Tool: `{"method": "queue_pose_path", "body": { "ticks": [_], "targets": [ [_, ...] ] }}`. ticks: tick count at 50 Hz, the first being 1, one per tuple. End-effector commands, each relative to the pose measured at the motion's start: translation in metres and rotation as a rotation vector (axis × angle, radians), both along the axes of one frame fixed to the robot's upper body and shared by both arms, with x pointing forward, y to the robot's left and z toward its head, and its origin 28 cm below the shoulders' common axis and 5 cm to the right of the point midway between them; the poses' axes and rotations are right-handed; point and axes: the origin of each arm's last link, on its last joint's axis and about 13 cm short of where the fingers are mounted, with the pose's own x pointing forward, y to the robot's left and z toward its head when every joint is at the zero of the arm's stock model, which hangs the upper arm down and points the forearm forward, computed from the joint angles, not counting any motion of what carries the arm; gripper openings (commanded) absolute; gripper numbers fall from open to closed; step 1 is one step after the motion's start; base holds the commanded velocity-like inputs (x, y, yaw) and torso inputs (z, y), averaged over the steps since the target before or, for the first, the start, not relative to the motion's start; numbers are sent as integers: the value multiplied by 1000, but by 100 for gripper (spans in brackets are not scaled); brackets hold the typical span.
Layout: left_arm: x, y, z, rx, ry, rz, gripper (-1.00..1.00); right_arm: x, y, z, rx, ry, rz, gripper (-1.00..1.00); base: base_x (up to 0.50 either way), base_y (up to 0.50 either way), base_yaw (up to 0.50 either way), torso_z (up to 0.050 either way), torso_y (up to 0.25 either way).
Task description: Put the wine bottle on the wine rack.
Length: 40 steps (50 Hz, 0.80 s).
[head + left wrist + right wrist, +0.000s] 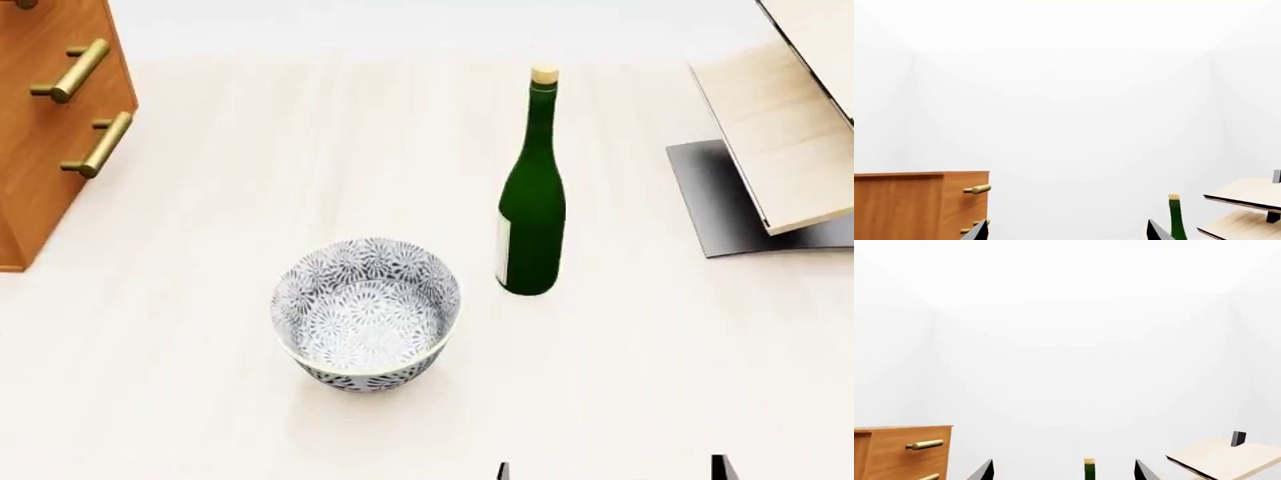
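The right gripper (1064, 471) is waiting with its two fingers spread apart, holding nothing. The left gripper (1066, 231) is spread apart and holding nothing too. Going farther out, the bowl (366, 312) is sitting on the table (267, 150). Just past it, the wine bottle (531, 190) is standing straight up, cork pointing at the ceiling, so its long side runs up and down. The bottle's cork is showing right between the right gripper's fingers, so that arm looks like the better one to reach for it. Farthest off, to the right of the bottle, the wine rack (787, 130) is waiting. A cabinet (54, 110) is standing far left.
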Motion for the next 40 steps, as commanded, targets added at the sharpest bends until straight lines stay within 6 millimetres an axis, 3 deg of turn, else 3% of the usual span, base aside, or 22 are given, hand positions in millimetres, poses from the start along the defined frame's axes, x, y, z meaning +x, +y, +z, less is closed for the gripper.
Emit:
{"method": "queue_pose_path", "body": {
  "ticks": [1,40],
  "targets": [
    [-1,-1,-1,3,-1,-1,100,0,1,-1,-1,2,3,100,105,0,0,0,0],
    [0,-1,-2,9,5,-5,100,-1,3,-4,-17,15,19,100,112,0,0,0,0]
  ]
}}
